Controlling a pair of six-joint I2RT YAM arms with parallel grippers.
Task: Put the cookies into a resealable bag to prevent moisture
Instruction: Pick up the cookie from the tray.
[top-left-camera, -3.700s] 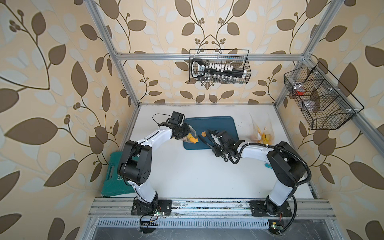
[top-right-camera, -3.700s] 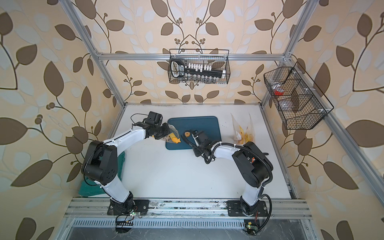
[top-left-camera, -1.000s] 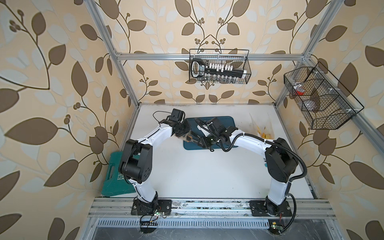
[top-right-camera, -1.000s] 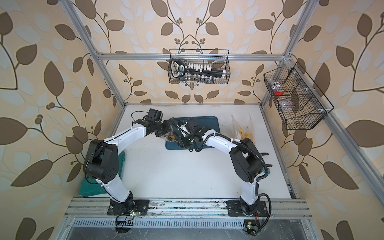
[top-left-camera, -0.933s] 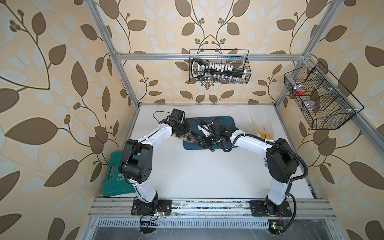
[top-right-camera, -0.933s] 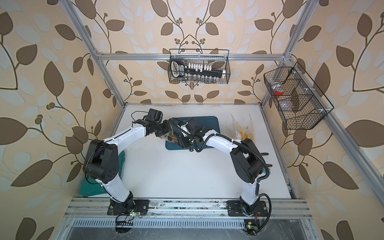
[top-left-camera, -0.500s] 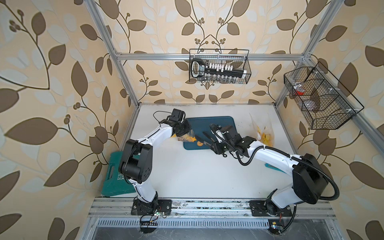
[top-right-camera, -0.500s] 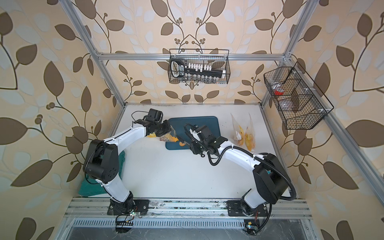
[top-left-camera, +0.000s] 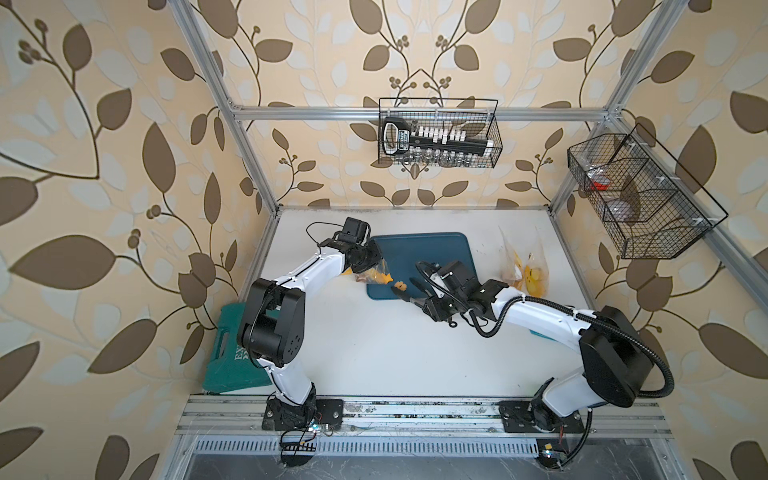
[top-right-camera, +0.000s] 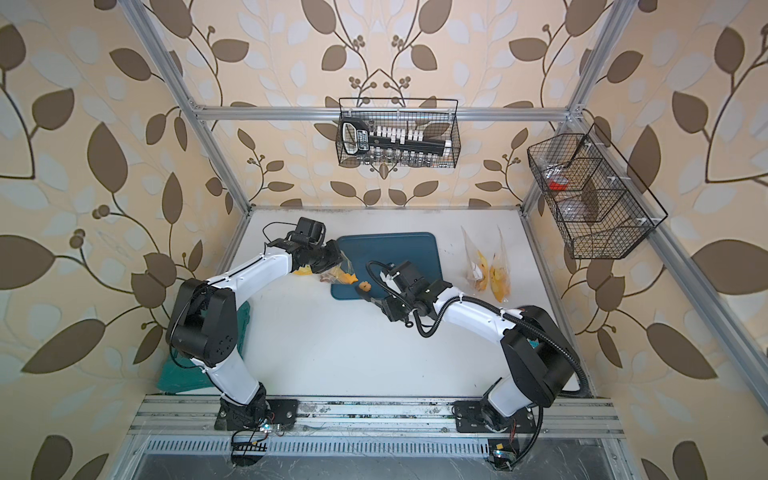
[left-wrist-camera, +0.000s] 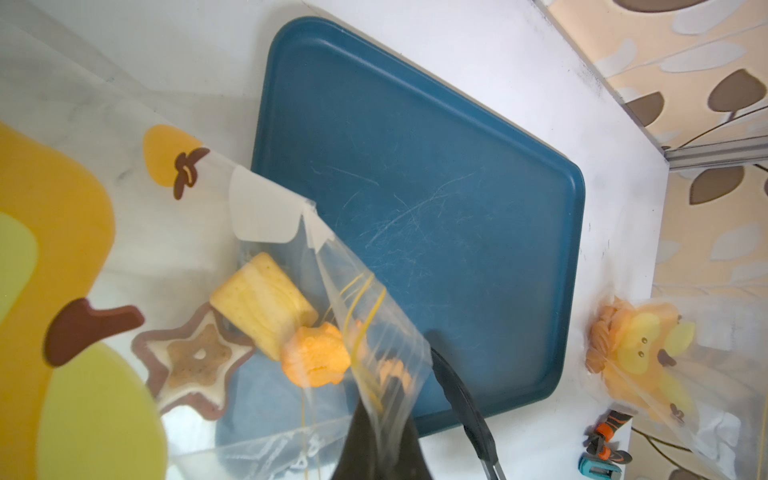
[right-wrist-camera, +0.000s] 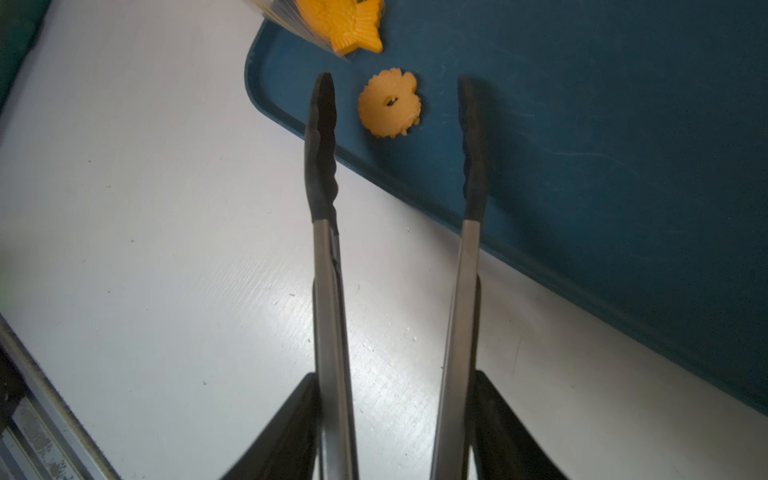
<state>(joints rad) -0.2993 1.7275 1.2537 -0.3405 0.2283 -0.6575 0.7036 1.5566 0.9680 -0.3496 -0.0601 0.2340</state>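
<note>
The flower cookie (right-wrist-camera: 389, 104) is bracketed by spread tongs (right-wrist-camera: 328, 291) clasped in the right gripper (right-wrist-camera: 395, 436), the bag (left-wrist-camera: 365, 299) pinched in the left gripper (top-left-camera: 377, 266).

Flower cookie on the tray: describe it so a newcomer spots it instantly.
Start at the blue tray on the white table. At its near-left corner, between the tips of the open tongs, lies the flower cookie. Round, scalloped, centre hole; the neighbouring cookie is fish-shaped.

Robot lab cell dressed up like a home
Leaf-patterned beige wallpaper panels (top-left-camera: 104, 166) on a bare aluminium frame (top-left-camera: 311, 112) box in a white worktop (top-left-camera: 374, 353); black wire baskets (top-left-camera: 648, 237) hang above.
</note>
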